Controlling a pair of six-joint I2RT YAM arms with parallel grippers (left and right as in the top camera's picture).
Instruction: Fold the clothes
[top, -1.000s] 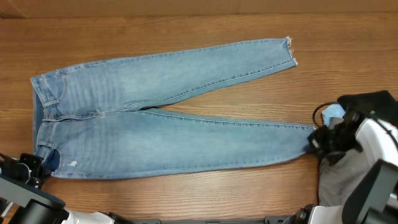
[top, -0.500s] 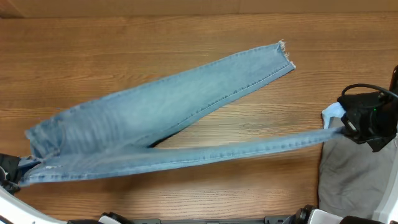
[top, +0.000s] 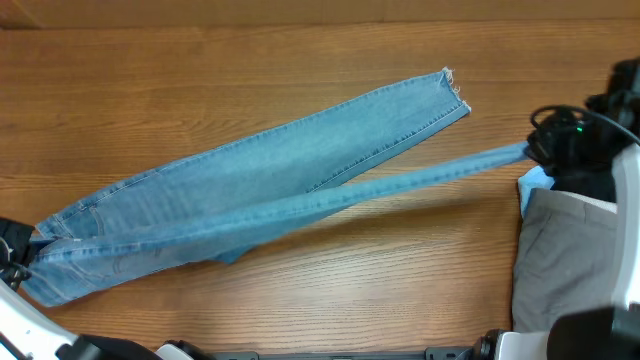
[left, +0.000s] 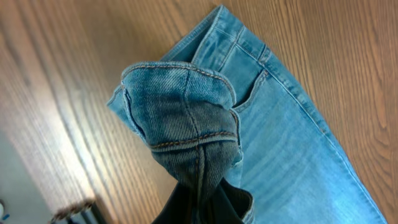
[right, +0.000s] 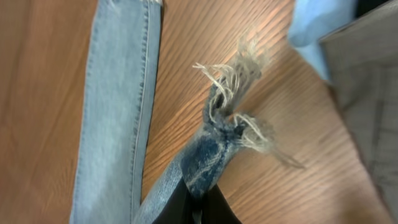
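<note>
Left fingers (left: 233, 210) pinch the waistband corner of the jeans (top: 250, 175); right fingers (right: 171, 210) clamp one leg's frayed hem (right: 239, 93). In the past second the pair have raised that leg off the bench (top: 300, 60) and drawn it taut over the other. The jeans, flat a moment ago, now lie diagonally, apparently midway through a lengthwise fold, with grey trousers (top: 565, 260) beside.

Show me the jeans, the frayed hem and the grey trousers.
jeans (top: 270, 165), overhead view, middle of the far leg.
frayed hem (right: 221, 124), right wrist view, bunched denim below the threads.
grey trousers (top: 560, 265), overhead view, flat fabric centre.
</note>
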